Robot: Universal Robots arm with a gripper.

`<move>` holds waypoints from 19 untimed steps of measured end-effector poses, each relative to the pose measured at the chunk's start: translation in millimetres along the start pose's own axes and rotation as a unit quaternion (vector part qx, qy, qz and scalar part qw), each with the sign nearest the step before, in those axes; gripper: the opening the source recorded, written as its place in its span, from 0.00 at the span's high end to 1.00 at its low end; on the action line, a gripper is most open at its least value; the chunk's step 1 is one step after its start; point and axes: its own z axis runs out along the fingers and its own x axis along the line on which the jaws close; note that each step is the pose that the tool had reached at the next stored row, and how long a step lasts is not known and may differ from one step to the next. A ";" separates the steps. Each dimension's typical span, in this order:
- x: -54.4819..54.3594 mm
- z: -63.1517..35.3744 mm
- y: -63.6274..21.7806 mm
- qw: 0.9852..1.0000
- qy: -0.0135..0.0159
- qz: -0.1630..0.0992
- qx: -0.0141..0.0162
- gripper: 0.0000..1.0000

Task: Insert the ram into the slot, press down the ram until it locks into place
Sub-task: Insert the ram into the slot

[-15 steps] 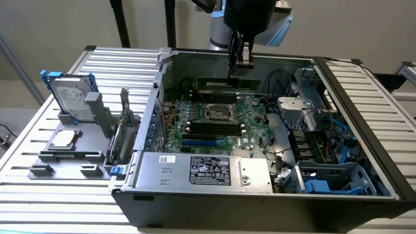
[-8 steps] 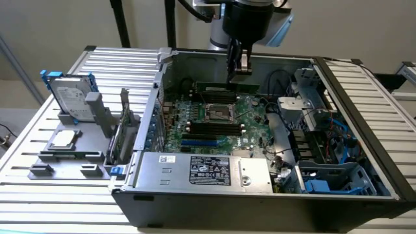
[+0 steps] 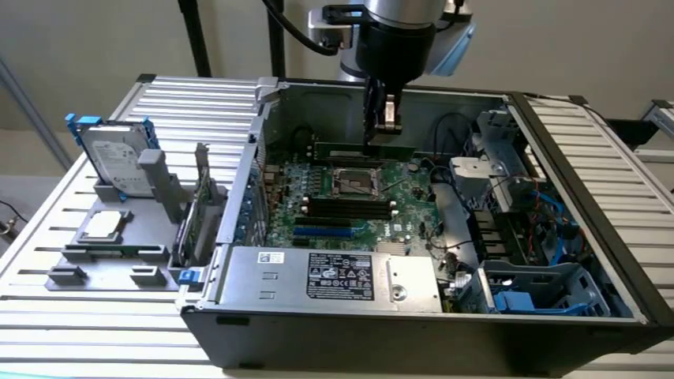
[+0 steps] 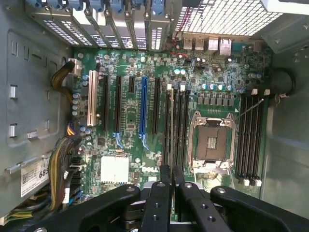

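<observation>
Gripper [image 3: 383, 134] hung straight down off the arm [image 3: 395, 31], reaching into the open computer case [image 3: 421, 335]. Jaws were pressed together, pinching the ram stick [image 3: 353, 149] by its top edge, a bit toward the exterior view's right of the stick's middle. In the wrist view the fingers [image 4: 159, 203] met on the thin edge of the ram stick [image 4: 172, 125], which ran lengthwise in line with the black slots [image 4: 179, 130] just beside the processor socket [image 4: 212, 140]. In the exterior view the stick was held level above the slots on the near side of the socket. A second bank of slots [image 4: 251, 137] flanked the socket's other side. Further out on the motherboard [image 4: 125, 121]: a cable bundle [image 4: 63, 164] by the case wall. Power supply [image 3: 327, 276] filled the near side of the case. A hard drive [image 3: 114, 154] stood on the table [image 3: 63, 316] outside the case, at the exterior view's left.
</observation>
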 end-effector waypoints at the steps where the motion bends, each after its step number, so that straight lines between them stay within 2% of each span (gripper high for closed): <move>1: 0.2 1.8 0.3 1.000 0.000 0.002 0.000 0.87; 9: 1.9 16.3 2.2 1.000 0.000 0.015 0.001 0.87; 19: 3.0 34.5 2.5 1.000 -0.001 0.022 0.005 0.87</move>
